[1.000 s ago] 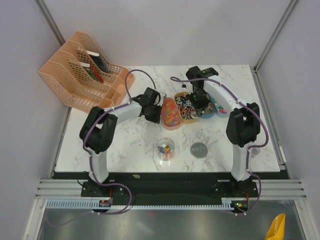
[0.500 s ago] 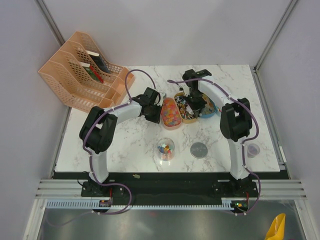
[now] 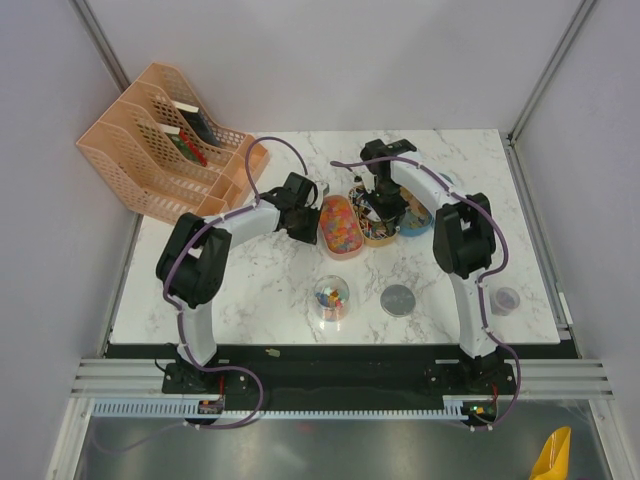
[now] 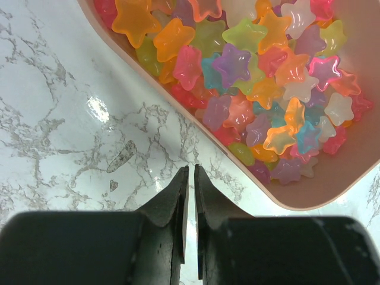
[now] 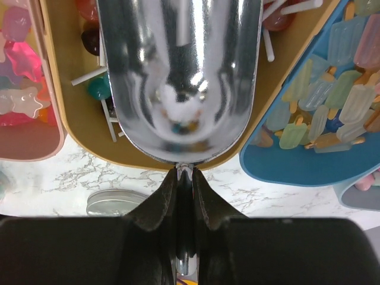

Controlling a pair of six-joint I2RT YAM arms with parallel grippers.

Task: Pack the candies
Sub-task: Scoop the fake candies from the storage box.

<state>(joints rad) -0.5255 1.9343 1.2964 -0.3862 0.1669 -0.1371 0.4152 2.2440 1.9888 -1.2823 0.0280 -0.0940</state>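
Star-shaped candies [image 4: 255,77] in many colours fill a pink oval tray [image 4: 309,199] [image 3: 340,228]. My left gripper [image 4: 190,169] [image 3: 312,212] sits just beside that tray's rim on the marble, jaws shut with only a thin slit and nothing between them. My right gripper [image 5: 186,172] [image 3: 385,205] is shut on the handle of a shiny metal scoop [image 5: 178,77]. The scoop's bowl hangs over the tan tray [image 5: 71,107] [image 3: 378,236] of lollipop candies [image 5: 98,89]. Popsicle-shaped candies [image 5: 332,107] lie in the blue tray [image 5: 285,166] to the right.
A small clear jar [image 3: 331,297] with some candies stands at the front centre, its grey lid [image 3: 398,299] [image 5: 116,202] lying beside it. A small purple cup [image 3: 507,299] sits at the right edge. A peach file organizer [image 3: 165,140] occupies the back left corner.
My right arm has moved down a little, lowering the scoop over the tan tray. The left arm has barely moved.
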